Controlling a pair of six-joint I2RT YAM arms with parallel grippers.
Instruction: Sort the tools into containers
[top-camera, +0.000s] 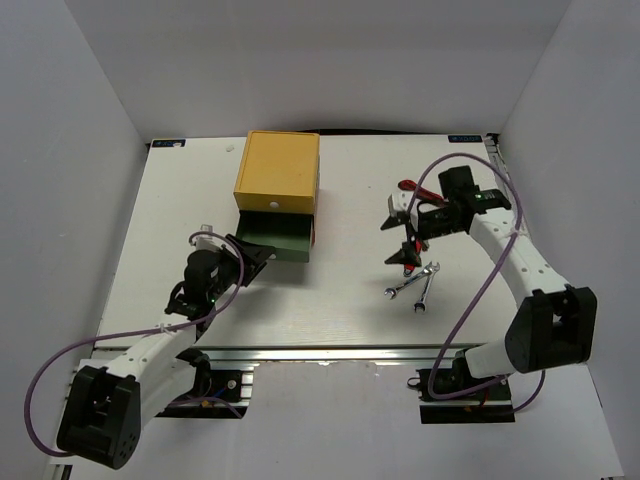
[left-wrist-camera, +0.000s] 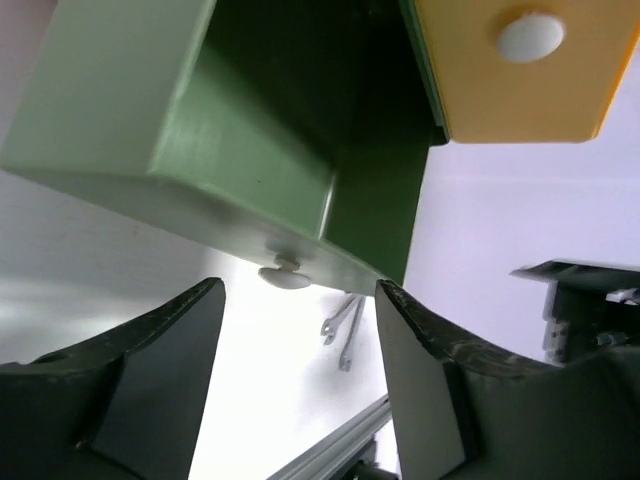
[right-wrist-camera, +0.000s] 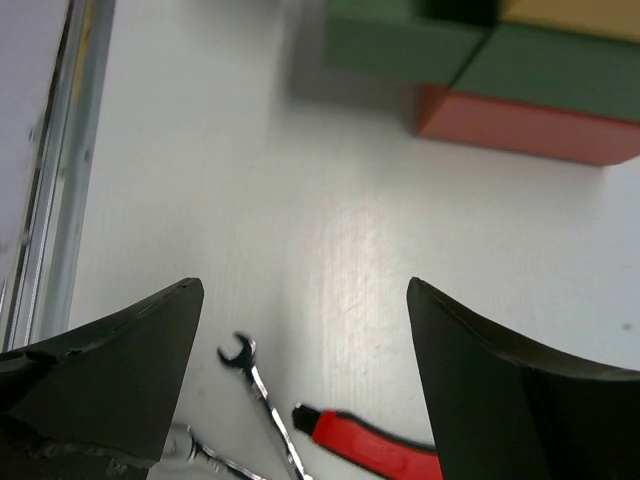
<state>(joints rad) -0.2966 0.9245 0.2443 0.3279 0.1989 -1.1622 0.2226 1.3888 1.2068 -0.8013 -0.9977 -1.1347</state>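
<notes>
My right gripper (right-wrist-camera: 302, 290) hangs open, empty, near the silver wrench (right-wrist-camera: 265, 400) at lower centre of frame: I judge it light, rigid, slick and flat-lying, so pinch across mid-shank.

The left claw (left-wrist-camera: 300, 298) reaches forward from the bent left arm (top-camera: 150, 348), its two fingers (left-wrist-camera: 150, 380) spread wide. The right claw (right-wrist-camera: 305, 290) points mostly leftward from the arched right arm (top-camera: 512, 252), fingers equally wide apart.
</notes>
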